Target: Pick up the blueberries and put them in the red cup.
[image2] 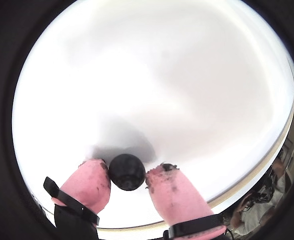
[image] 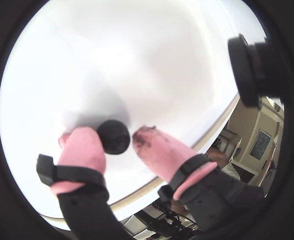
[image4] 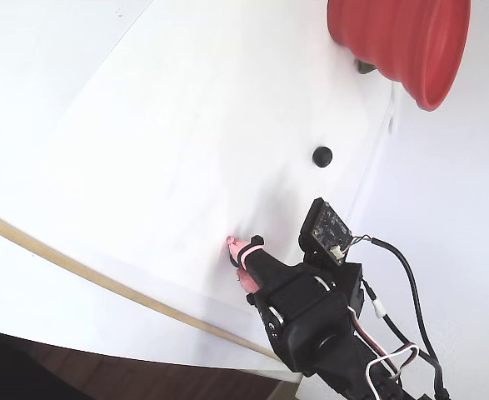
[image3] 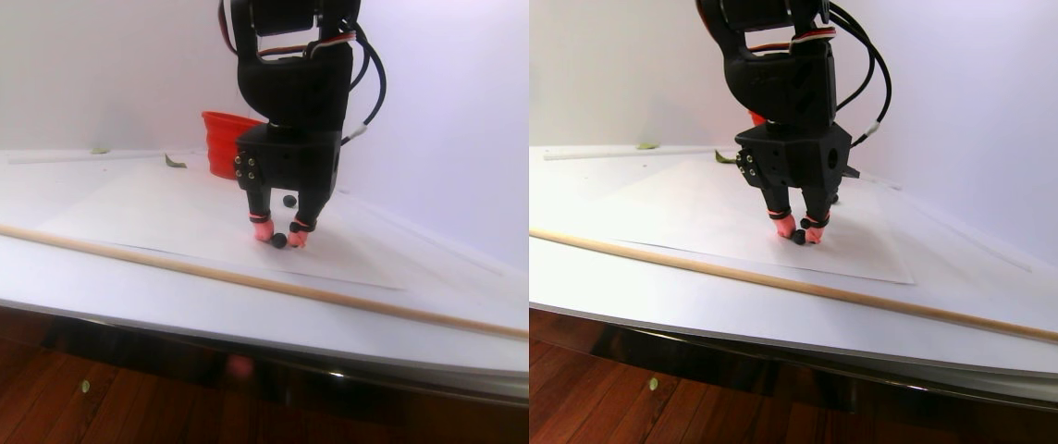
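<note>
Pink-padded jaws (image2: 128, 176) narrowly bracketing one blueberry (image2: 127, 171) on the desk (image4: 144, 125), well short of the red cup (image4: 398, 42); risk of the round berry squirting out if squeezed off-centre.

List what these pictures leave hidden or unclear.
- Third blueberry: none in view; only the blueberry between the jaws and a loose blueberry show.
- Red cup: inside unseen; top cut off by the fixed view's edge, and partly behind the arm in the stereo pair.
- Grip: contact unclear in both wrist views.
</note>
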